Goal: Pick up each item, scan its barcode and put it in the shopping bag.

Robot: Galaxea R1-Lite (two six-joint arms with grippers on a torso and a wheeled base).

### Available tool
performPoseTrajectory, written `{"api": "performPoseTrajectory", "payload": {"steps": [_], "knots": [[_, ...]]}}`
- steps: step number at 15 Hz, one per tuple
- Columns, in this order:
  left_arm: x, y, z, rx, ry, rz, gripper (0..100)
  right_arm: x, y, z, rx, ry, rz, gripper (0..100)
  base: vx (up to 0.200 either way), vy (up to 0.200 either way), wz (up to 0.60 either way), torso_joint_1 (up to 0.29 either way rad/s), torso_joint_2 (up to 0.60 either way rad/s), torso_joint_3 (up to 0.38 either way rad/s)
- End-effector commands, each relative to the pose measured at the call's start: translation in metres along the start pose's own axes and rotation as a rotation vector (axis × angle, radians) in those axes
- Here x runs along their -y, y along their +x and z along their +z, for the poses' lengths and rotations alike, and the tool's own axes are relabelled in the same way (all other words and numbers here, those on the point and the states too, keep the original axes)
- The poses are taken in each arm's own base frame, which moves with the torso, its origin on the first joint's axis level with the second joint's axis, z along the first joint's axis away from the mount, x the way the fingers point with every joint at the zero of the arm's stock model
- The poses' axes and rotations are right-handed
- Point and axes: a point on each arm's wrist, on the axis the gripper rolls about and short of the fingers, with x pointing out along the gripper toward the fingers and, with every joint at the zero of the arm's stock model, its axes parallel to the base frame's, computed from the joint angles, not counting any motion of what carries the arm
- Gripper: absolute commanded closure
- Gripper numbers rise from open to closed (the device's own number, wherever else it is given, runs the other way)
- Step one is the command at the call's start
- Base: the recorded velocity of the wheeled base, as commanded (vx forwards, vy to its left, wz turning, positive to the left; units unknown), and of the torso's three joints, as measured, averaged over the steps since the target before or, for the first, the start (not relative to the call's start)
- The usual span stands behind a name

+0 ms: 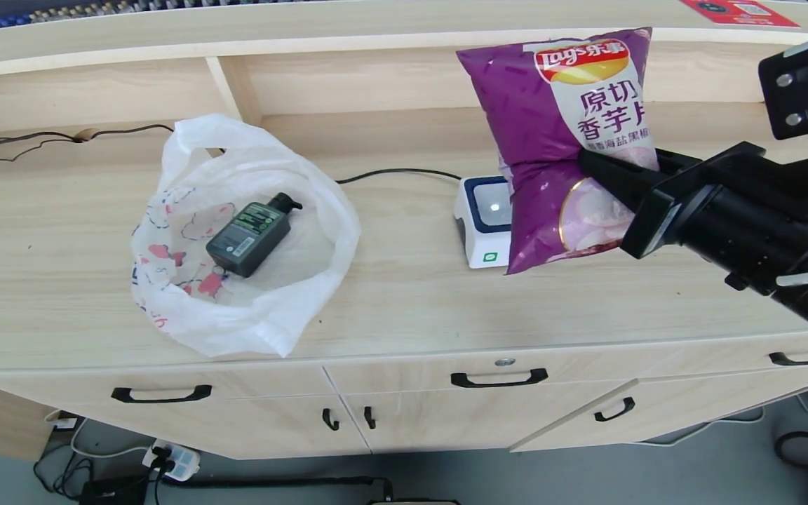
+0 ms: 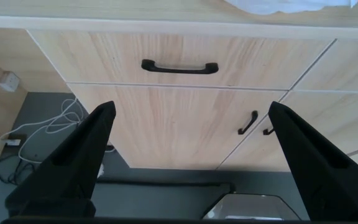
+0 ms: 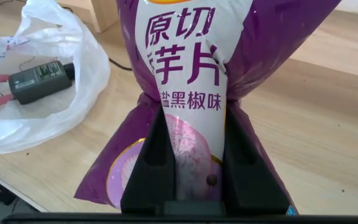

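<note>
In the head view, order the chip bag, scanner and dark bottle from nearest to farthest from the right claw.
1. The chip bag: held in the right claw.
2. The scanner: on the counter, just left of it.
3. The dark bottle: far left, inside the shopping bag.

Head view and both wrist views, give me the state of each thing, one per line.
chip bag, upright, pinched across its lower half
right gripper, shut on chip bag
left gripper, open, empty
shopping bag, open on the counter
dark bottle, lying inside shopping bag
scanner, window lit
</note>
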Motion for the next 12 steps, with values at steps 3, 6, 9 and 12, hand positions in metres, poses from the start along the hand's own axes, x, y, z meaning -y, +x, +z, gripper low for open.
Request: {"api": "performPoseTrajectory", "payload": {"steps": [3, 6, 9, 12], "knots": [[0.000, 0.000, 0.000, 0.001, 0.000, 0.001, 0, 0.015, 0.017, -0.014, -0.038, -0.084, -0.057, 100, 0.000, 0.200, 0.00, 0.004, 0.00, -0.002], [0.000, 0.000, 0.000, 0.004, 0.001, -0.001, 0, 0.021, 0.022, -0.021, -0.066, -0.170, -0.076, 100, 0.000, 0.067, 0.00, 0.001, 0.00, -0.001], [0.000, 0.000, 0.001, 0.007, 0.001, 0.001, 0, 0.029, 0.031, -0.037, -0.089, -0.192, -0.106, 100, 0.000, 0.000, 0.00, 0.000, 0.00, 0.000], [0.000, 0.000, 0.001, 0.010, 0.001, 0.001, 0, 0.046, 0.031, -0.040, -0.094, -0.236, -0.167, 100, 0.000, 0.000, 0.00, 0.000, 0.00, 0.000]]}}
